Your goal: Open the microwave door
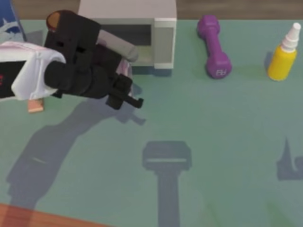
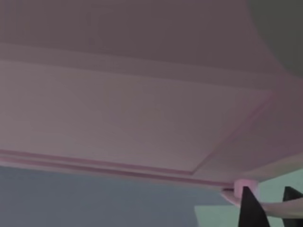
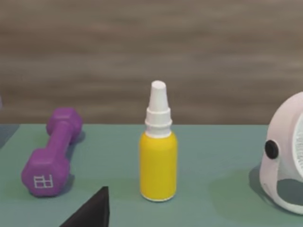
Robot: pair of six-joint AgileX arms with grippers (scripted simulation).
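The silver-grey microwave [image 1: 163, 38] stands at the table's back edge, left of centre, and its dark cavity shows. The microwave door [image 1: 127, 70] is swung out toward the front, mostly hidden under my left arm. In the left wrist view the door [image 2: 118, 109] fills the frame as a pinkish panel. Its pale handle bar [image 2: 284, 206] runs between the two dark fingers of my left gripper [image 2: 270, 208], which is shut on it. From above, that gripper [image 1: 130, 98] sits just in front of the oven. My right arm is out of the top view; one dark finger [image 3: 94, 210] shows in its wrist view.
A purple dumbbell [image 1: 214, 47] lies right of the microwave, and a yellow bottle with a white nozzle [image 1: 283, 54] stands at the far right. Beyond the bottle, the right wrist view shows a white round appliance [image 3: 289, 161]. A small peach block [image 1: 35, 105] lies under my left arm.
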